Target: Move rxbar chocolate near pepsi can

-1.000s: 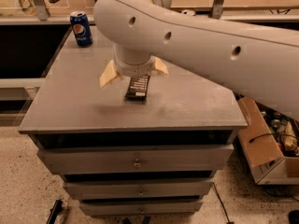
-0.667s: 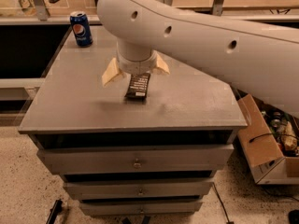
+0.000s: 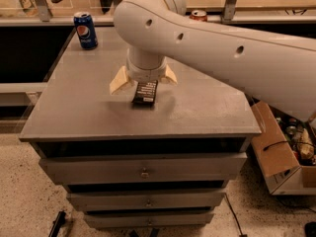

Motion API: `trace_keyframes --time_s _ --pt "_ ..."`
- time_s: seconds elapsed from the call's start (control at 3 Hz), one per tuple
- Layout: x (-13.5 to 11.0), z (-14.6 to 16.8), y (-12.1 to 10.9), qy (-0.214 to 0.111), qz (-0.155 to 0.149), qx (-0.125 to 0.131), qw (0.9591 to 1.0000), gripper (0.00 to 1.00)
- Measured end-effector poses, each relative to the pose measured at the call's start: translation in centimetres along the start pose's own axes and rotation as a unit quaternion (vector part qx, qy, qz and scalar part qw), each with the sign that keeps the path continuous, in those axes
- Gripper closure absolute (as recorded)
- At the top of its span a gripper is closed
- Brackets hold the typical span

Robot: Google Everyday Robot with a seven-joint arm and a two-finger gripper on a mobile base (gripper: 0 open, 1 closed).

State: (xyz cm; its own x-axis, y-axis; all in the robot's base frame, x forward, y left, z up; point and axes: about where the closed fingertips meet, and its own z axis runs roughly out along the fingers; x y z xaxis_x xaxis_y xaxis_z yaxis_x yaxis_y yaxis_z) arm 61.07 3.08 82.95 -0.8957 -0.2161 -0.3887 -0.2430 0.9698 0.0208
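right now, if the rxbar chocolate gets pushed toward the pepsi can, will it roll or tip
Probably neither: the rxbar chocolate lies flat on the cabinet top, so it should slide. It looks thin and light, so the gripper, open just above it, could easily skew it. The upright pepsi can might tip if bumped.

White arm [image 3: 237,48] in from the right, wrist [image 3: 144,63] vertical, hand [image 3: 144,83] low at mid-view, cream fingers [image 3: 120,81] splayed wide apart.
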Motion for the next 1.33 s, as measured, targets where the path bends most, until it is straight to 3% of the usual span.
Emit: trace_keyframes --time_s 1.0,1.33 --pt "-0.43 1.33 -0.26 -0.017 -0.022 -0.005 0.9996 0.0" --pt "-0.72 1.36 -0.32 -0.015 -0.023 0.0 0.9996 0.16"
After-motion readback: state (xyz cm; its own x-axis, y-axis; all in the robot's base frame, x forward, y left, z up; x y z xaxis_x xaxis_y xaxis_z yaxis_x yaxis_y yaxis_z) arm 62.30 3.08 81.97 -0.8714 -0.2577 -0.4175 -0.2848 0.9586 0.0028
